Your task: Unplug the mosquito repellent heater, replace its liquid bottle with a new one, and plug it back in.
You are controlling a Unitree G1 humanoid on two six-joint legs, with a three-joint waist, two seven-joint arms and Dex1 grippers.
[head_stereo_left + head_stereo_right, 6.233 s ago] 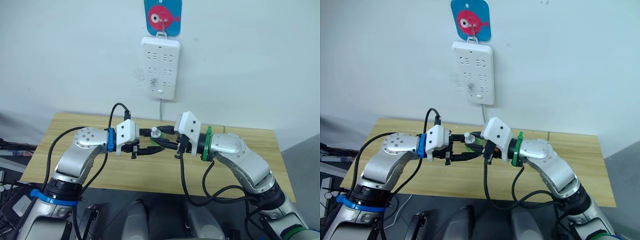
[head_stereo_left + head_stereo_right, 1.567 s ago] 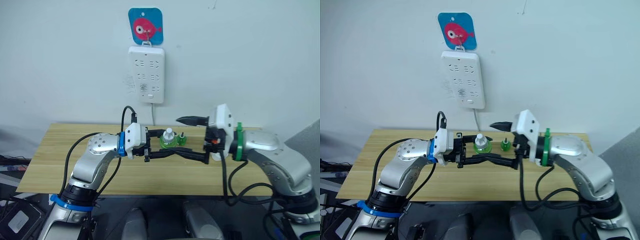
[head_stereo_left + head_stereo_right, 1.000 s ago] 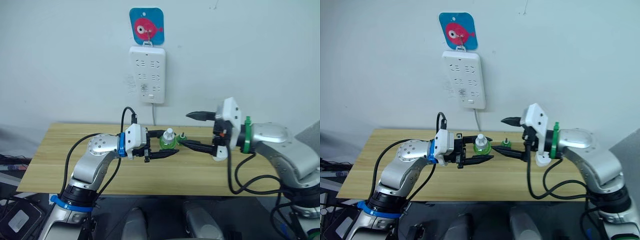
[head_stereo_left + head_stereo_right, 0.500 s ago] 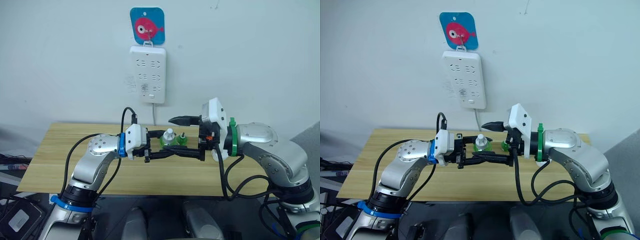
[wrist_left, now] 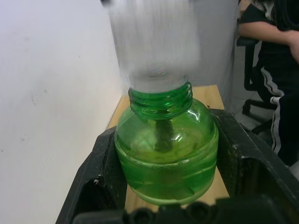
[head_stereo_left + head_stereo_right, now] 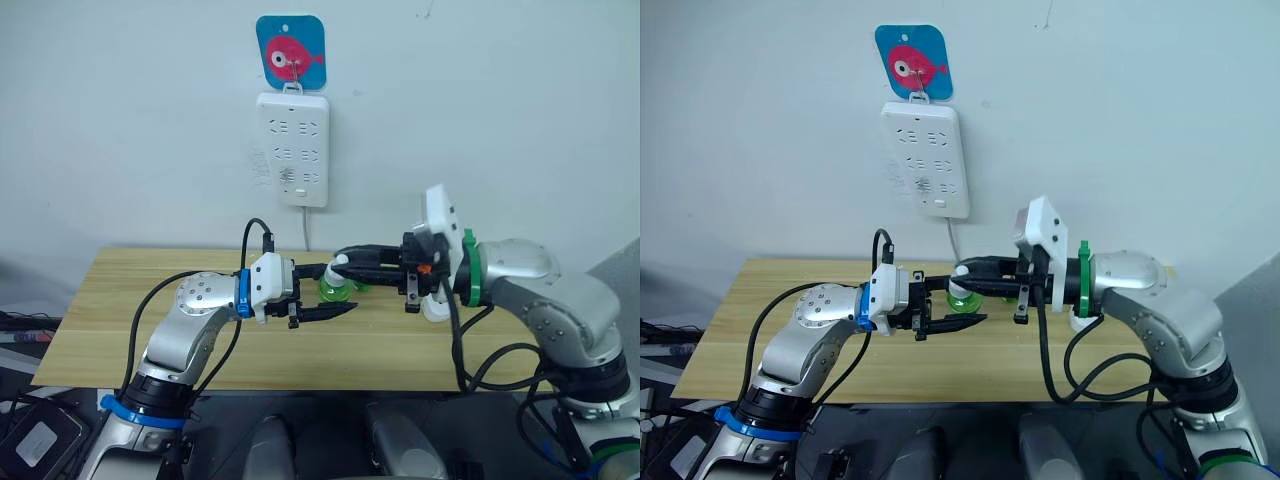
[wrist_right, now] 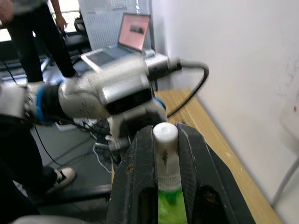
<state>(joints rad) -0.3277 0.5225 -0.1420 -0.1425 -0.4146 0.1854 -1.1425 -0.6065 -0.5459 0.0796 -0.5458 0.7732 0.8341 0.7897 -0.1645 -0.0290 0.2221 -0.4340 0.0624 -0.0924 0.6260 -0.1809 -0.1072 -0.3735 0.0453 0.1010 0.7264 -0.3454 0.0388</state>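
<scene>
Left gripper (image 6: pixel 322 292) holds the green bottle (image 5: pixel 166 150) by its round body, one finger on each side. Bottle stands upright, long axis vertical, neck up. Right gripper (image 7: pixel 166 154) is closed narrow on the white cap (image 7: pixel 165 135) at the bottle's top, fingers reaching in level from the opposite side, above the table (image 6: pixel 120 300).

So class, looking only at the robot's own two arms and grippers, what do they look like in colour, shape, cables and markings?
Both arms are rounded silver-grey metal. The left arm has blue rings at wrist and base, the right arm a green ring at the wrist. Each wrist carries a boxy white block with a looping black cable. The left gripper and the right gripper each have two long black fingers.
</scene>
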